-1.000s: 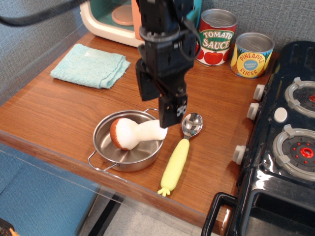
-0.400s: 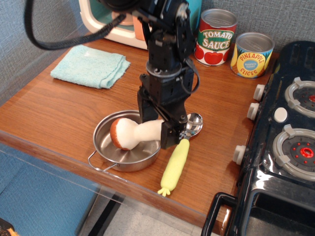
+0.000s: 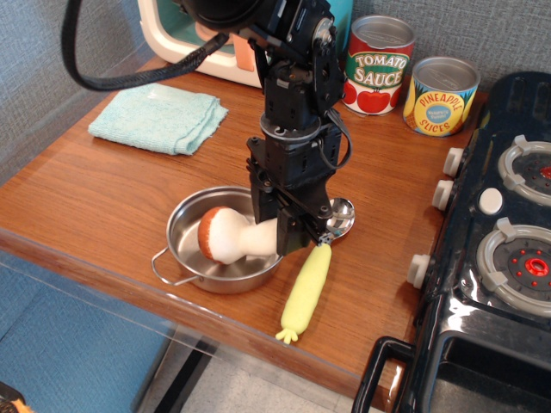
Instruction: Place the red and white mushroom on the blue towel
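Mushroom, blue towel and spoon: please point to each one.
red and white mushroom (image 3: pixel 225 236), only camera view, on its cap.
blue towel (image 3: pixel 159 118), same view, middle of cloth.
spoon (image 3: pixel 308 290), same view, yellow handle.

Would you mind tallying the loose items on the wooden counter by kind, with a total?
Cans: 2, tomato sauce can, pineapple can
Pans: 1, steel pan
Spoons: 1, yellow-handled spoon
Toys: 1, red and white mushroom
Towels: 1, blue towel
Total: 6

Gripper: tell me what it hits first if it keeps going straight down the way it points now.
The gripper points down at the white stem of the red and white mushroom, which lies in the steel pan. It would likely meet that stem first, then the pan; depth is unclear.
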You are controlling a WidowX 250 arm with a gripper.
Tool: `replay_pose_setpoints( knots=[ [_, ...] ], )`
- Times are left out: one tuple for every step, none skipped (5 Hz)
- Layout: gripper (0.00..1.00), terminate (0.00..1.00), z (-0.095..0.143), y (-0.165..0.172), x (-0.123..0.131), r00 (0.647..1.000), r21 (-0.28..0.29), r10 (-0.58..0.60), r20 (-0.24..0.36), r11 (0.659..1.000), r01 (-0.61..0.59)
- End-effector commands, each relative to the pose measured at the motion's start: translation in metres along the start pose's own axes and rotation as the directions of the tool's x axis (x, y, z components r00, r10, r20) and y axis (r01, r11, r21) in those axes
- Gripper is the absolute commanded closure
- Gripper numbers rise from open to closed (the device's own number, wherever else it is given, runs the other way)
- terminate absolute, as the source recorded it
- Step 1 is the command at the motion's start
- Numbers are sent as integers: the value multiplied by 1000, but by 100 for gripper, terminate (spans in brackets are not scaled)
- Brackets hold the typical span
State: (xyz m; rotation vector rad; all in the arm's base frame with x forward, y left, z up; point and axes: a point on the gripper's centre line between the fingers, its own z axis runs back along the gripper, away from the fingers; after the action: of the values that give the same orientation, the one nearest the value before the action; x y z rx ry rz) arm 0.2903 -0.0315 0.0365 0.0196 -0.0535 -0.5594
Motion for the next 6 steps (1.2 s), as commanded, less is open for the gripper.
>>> replay_pose_setpoints(
  knots=[
    [100,0,51,16,-5,995,39,29,97,999,-33],
    [100,0,83,38,-4,983,66,102,152,991,-113],
    [100,0,92,89,7,960,27,238,145,969,-244],
    [100,0,80,136,10,936,29,335,106,940,-340],
    [100,0,71,177,7,904,19,420,86,906,-423],
    [100,0,65,208,5,878,28,473,74,879,-476]
  ],
)
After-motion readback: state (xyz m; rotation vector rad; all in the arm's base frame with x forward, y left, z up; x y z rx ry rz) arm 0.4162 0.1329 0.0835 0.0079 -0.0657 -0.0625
